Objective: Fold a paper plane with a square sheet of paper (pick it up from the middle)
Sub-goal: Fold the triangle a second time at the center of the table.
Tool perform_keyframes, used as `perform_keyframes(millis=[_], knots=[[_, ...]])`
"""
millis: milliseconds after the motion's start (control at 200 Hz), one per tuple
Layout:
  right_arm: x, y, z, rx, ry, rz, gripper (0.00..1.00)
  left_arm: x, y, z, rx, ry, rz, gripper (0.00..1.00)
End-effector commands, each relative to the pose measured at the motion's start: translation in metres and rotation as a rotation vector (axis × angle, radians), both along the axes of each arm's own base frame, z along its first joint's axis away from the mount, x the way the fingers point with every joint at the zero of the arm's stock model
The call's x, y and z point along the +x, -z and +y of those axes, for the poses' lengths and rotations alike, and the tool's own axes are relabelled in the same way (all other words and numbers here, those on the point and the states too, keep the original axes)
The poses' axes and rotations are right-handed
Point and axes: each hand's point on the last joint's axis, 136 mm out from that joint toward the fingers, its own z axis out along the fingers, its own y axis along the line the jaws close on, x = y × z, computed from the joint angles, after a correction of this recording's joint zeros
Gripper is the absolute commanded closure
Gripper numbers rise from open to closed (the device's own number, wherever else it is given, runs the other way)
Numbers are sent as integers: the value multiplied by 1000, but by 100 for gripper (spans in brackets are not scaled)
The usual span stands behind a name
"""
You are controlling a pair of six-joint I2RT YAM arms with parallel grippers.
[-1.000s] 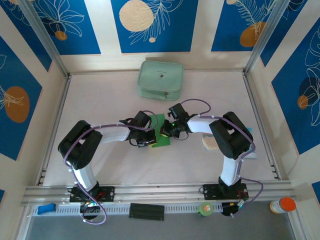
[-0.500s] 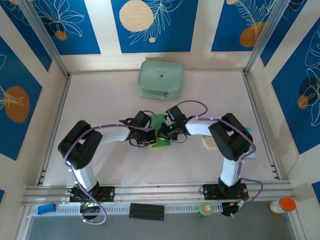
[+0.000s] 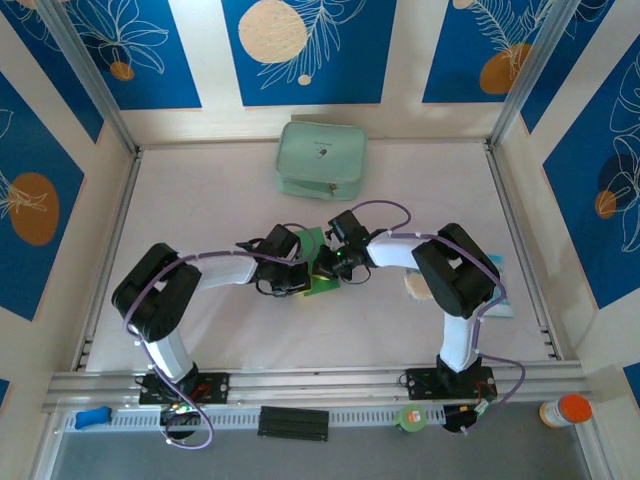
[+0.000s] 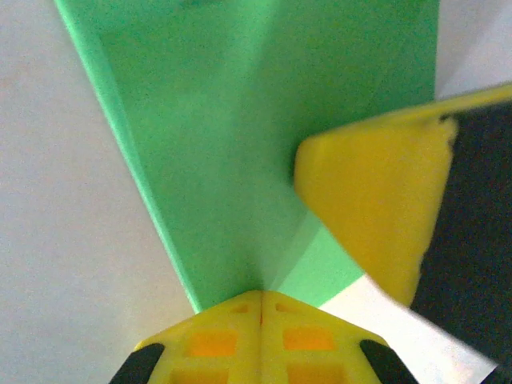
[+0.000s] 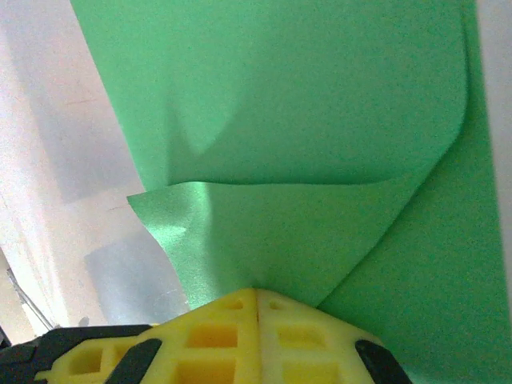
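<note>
The left hand is closed, its yellow fingertips meeting on the edge of the square sheet of paper, where a crease runs up from the pinch. The right hand is also closed on the sheet, clamping the spot where a lifted flap meets the layer beneath.

The paper is bright green, plain and unmarked. In the right wrist view one flap curls over in a soft rounded bend and catches a pale glare near the fingertips. In the left wrist view two planes meet along a straight fold, one shaded darker, and a yellow finger of the right hand rests on the sheet.

From above, the sheet lies on the bench, on the arm-base side of the mint zip pouch and apart from it, mostly covered by both hands.
</note>
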Motion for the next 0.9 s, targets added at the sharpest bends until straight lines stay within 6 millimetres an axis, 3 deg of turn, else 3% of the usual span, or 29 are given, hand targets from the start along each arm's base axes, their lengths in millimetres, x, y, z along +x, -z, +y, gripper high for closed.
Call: perform_keyframes(millis=[0,145,325,405,630,895], knots=[[-12,40,-29,-151,59,94,97,-48,13,26,94,91,142,96],[-12,39,-28,-144,60,101,97,-48,0,34,139,128,109,96],[-15,32,-22,-112,72,113,97,-9,-39,25,93,40,-72,96],[-15,26,-18,-93,80,114,97,5,-47,14,38,-6,-122,96],[-15,20,-8,-52,87,124,98,23,-33,-7,-20,-54,-100,98],[-8,11,-5,-4,81,107,98,21,-9,1,45,-62,-67,100]])
